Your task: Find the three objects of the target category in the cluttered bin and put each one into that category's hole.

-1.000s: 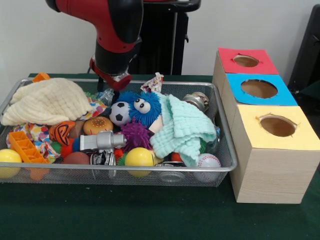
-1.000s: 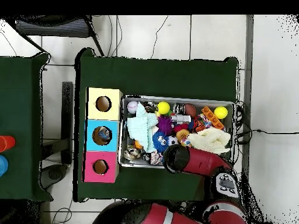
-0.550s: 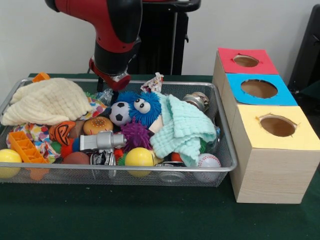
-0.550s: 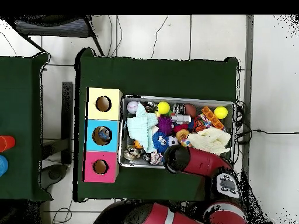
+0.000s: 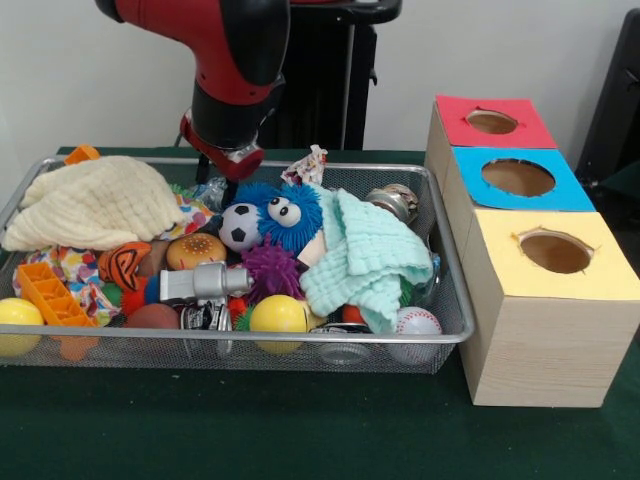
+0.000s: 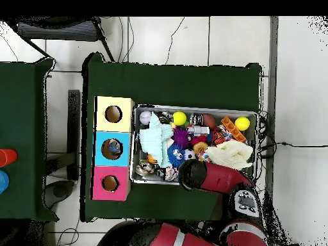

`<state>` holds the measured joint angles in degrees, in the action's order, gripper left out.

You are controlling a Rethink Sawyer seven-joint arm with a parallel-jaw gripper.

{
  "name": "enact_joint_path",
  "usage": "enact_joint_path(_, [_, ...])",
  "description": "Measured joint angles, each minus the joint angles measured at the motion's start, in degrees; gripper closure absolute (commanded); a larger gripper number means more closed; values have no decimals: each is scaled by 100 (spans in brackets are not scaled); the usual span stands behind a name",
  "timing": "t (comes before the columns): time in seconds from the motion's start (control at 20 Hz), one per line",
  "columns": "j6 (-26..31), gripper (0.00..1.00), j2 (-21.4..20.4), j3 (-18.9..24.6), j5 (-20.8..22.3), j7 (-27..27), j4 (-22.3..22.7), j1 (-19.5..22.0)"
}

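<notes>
Where green cloth (image 5: 300,430) covers the table, a wire bin (image 5: 455,310) rests.

A wire bin (image 5: 300,345) is sitting on the tabletop (image 5: 250,430), with three boxes (image 5: 545,320) standing in a row just to its right in the front view — each with a hole on top. Toys and two cloths (image 5: 365,255) are lying piled inside the bin.

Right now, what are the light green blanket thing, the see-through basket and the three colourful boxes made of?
The pale mint-green cloth looks like soft waffle-weave fabric: it shows a small grid texture and hangs in folds. The silver mesh bin seems to be metal wire, shiny along the rim, with the toys showing through it. The row of boxes has pale wood-grain sides, probably wood or plywood, and matte red, blue and yellow tops, perhaps painted.
</notes>
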<state>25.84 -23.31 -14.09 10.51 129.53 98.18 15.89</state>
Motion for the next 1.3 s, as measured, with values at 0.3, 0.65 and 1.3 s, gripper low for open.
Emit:
enact_joint_path(0.3, [-34,100,5,-41,1,0,2,-56])
enact_joint_path(0.65, [-39,100,1,-84,2,0,7,-130])
enact_joint_path(1.3, [-460,100,-67,-117,2,0,234,-248])
